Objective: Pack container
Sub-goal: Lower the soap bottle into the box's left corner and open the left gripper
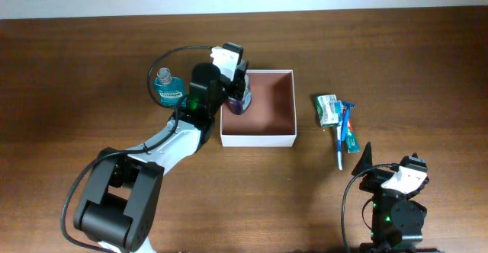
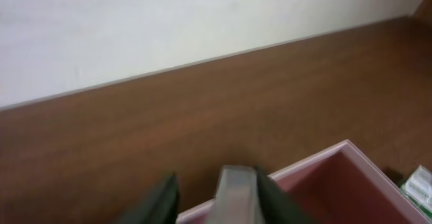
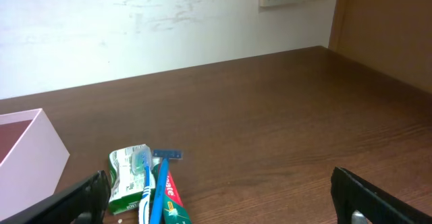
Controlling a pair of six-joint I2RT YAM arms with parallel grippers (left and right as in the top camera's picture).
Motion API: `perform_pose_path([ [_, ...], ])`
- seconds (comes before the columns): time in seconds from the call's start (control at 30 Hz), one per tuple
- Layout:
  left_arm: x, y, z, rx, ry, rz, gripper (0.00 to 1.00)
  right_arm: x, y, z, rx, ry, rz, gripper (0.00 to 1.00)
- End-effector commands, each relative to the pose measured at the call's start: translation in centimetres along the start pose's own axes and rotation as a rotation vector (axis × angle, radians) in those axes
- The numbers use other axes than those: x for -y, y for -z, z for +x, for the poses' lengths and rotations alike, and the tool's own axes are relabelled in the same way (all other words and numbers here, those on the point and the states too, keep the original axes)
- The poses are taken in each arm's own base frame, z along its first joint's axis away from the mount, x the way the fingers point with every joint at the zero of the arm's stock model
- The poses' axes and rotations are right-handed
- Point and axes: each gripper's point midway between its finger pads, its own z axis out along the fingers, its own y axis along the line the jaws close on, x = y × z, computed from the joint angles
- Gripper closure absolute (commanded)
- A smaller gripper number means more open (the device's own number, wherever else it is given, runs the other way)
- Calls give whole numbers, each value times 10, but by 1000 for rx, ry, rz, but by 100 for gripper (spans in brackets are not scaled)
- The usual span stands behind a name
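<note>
The container (image 1: 259,137), a square shallow box with white walls and a reddish-brown inside, sits mid-table. It also shows in the left wrist view (image 2: 368,164) and the right wrist view (image 3: 40,146). A dark purple bottle (image 1: 236,104) stands inside its back left corner. My left gripper (image 1: 241,84) is over that bottle. In the left wrist view the fingers (image 2: 216,177) straddle the bottle's grey cap (image 2: 236,190), with a gap on the left side. My right gripper (image 1: 389,165) is open and empty near the front right; it also shows in its own wrist view (image 3: 219,183).
A blue mouthwash bottle (image 1: 166,90) stands left of the container. To the container's right lie a green-and-white carton (image 1: 328,110), a toothbrush (image 3: 143,183), a blue razor (image 3: 162,177) and a toothpaste tube (image 1: 351,137). A white wall runs along the table's back edge.
</note>
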Motion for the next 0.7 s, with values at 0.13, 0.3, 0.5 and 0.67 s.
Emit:
perform_pose_path([
  [0.13,5,7,-38,71,-66,12,71,2,0,2,-7,8,9,2],
  [0.3,6,10,-66,113,-135,7,71,2,0,2,-7,8,9,2],
  [0.5,5,8,-62,55,-173,-1,71,2,0,2,-7,8,9,1],
  [0.67,5,8,-50,8,-169,-2,69,2,0,2,-7,8,9,2],
])
